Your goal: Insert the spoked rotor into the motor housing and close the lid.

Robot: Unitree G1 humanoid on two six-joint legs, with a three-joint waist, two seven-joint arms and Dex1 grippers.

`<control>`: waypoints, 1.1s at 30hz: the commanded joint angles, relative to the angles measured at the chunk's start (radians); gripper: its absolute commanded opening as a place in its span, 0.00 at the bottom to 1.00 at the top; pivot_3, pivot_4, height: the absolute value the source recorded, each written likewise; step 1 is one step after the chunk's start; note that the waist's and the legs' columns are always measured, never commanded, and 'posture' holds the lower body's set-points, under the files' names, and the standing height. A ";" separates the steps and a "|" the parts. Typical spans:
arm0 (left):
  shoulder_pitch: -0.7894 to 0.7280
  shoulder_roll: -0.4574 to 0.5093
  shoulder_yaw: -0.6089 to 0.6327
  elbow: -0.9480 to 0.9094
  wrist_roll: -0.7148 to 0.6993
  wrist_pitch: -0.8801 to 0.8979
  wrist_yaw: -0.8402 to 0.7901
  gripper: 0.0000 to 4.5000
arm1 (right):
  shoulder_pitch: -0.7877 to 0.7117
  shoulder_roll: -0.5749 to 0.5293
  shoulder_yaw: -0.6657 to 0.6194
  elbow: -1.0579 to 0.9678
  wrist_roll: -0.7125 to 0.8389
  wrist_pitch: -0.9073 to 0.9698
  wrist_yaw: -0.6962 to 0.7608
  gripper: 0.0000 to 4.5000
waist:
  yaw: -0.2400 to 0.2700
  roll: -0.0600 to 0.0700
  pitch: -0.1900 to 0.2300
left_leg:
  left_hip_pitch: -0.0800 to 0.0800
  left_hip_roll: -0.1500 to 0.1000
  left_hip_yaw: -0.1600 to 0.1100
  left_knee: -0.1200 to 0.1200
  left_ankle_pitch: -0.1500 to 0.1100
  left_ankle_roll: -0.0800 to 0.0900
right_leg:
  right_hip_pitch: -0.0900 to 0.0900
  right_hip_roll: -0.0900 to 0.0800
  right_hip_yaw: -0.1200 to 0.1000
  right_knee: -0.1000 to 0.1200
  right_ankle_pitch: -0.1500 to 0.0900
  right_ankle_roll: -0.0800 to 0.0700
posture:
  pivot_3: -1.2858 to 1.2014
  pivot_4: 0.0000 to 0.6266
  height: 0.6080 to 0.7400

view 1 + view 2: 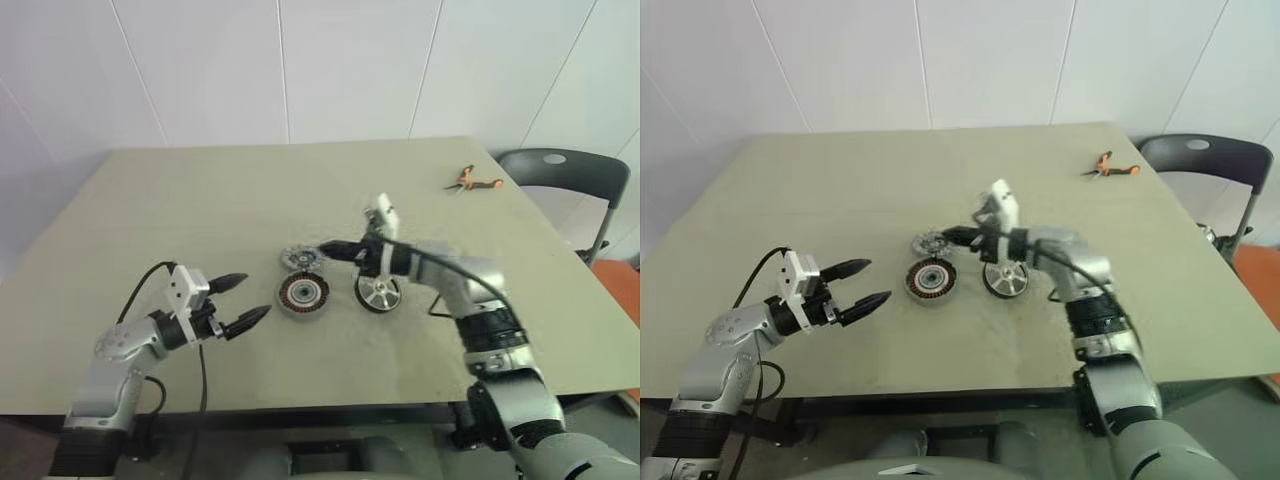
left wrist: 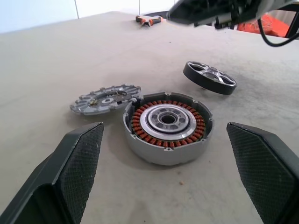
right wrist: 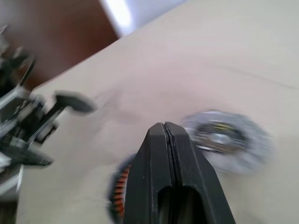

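A beige desk (image 1: 200, 200) fills most of the left eye view, with a white panelled wall behind it. Near the centre of the frame sits the motor housing (image 1: 302, 295), a squat silver-grey puck lying flat and open, its copper-red ring of windings and silver centre facing up. Just above and slightly left of it in the frame lies the lid (image 1: 297, 259), a grey ribbed disc flat on the desk, close beside the housing; whether they touch cannot be told. To the right of the housing is the spoked rotor (image 1: 379, 293), a black ring with silver spokes, resting tilted on the desk with one edge raised, apart from the housing. The right gripper (image 1: 328, 249) reaches in from the right of the frame and hangs above the desk over the gap between lid and rotor, its black fingers pressed together and holding nothing. The left gripper (image 1: 242, 300) is at lower left, pointing towards the housing, its two black fingers (image 2: 74, 163) spread wide and empty, well short of the housing. At upper right, near the desk's far edge, lie orange-handled pliers (image 1: 467, 181). A dark chair (image 1: 560, 175) stands beyond the desk's right corner.
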 commanded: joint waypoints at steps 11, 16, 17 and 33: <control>-0.070 -0.033 -0.031 0.042 0.009 -0.052 -0.034 1.00 | 0.052 -0.197 -0.304 -0.001 0.146 0.460 -0.201 0.80 | 0.003 0.000 0.000 | -0.001 0.000 0.000 0.001 0.000 0.000 | 0.000 0.000 0.000 -0.001 0.000 0.000 | 0.52 0.00 1.00; -0.077 -0.038 -0.046 0.042 0.009 -0.049 -0.031 1.00 | 0.061 -0.194 -0.447 0.135 0.167 0.566 -0.274 0.99 | 0.001 0.000 0.000 | -0.001 0.000 0.001 0.000 0.000 0.000 | 0.000 0.000 0.000 0.000 0.000 0.000 | 0.52 0.00 1.00; -0.077 -0.039 -0.048 0.041 0.009 -0.048 -0.029 1.00 | 0.058 -0.192 -0.475 0.173 0.161 0.579 -0.298 0.99 | 0.002 0.000 0.000 | 0.000 0.000 0.001 0.000 0.000 0.000 | 0.000 0.001 0.000 0.000 0.000 0.000 | 0.52 0.00 1.00; -0.071 -0.027 -0.046 -0.014 -0.004 -0.005 -0.025 1.00 | 0.177 -0.313 -0.256 0.097 0.475 0.774 -0.234 0.99 | -0.003 -0.001 0.000 | 0.002 0.002 0.001 0.001 0.000 0.001 | 0.004 0.002 0.000 -0.001 -0.001 0.003 | 0.52 0.00 1.00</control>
